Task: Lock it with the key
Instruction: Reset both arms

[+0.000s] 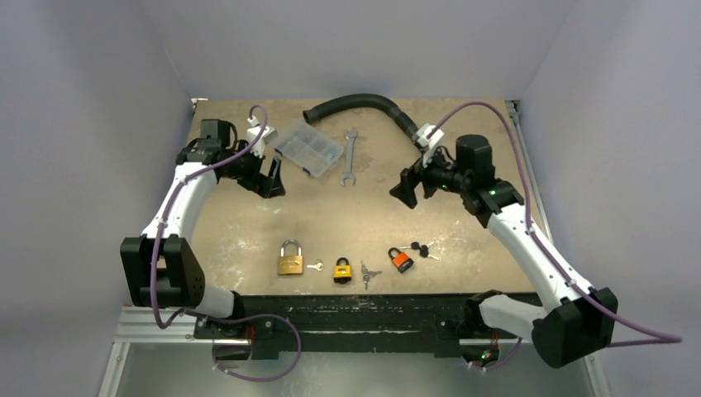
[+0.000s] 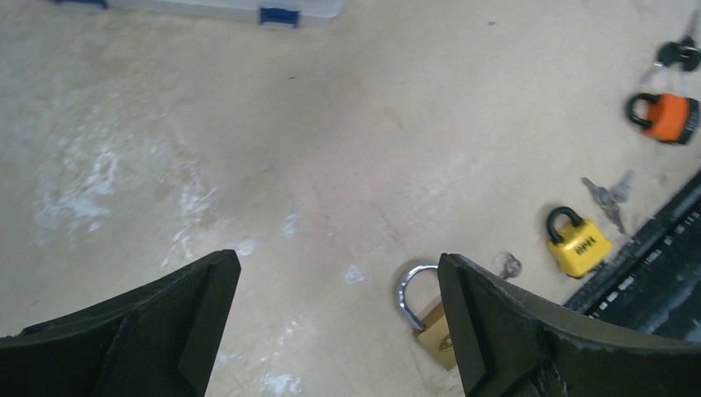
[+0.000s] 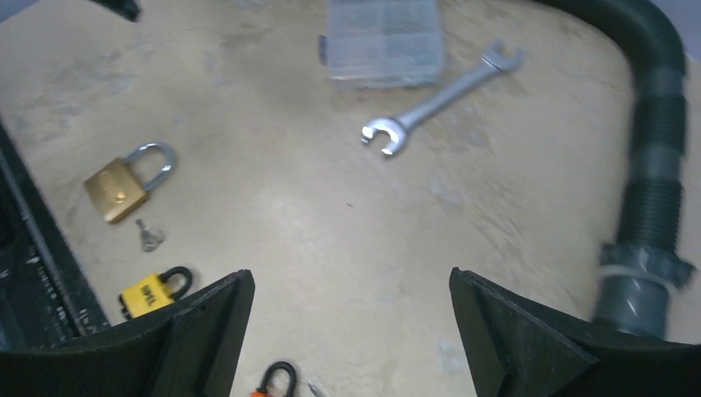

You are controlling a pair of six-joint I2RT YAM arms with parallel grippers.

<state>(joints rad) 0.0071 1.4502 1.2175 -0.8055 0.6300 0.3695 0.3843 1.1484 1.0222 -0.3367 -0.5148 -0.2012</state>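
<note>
Three padlocks lie in a row near the table's front edge. A brass padlock [image 1: 289, 260] with a small key [image 1: 315, 266] beside it is on the left. A yellow padlock [image 1: 342, 270] with keys [image 1: 367, 274] is in the middle. An orange padlock [image 1: 400, 260] with black-headed keys [image 1: 422, 249] is on the right. My left gripper [image 1: 273, 180] is open and empty, held above the table's back left. My right gripper [image 1: 407, 192] is open and empty, held at the back right. The left wrist view shows the brass padlock [image 2: 430, 318] partly behind a finger [image 2: 496, 322].
A clear compartment box [image 1: 308, 150] and a steel wrench [image 1: 349, 157] lie at the back centre. A black corrugated hose [image 1: 360, 104] curves along the back. The black rail [image 1: 364, 304] runs along the table's front edge.
</note>
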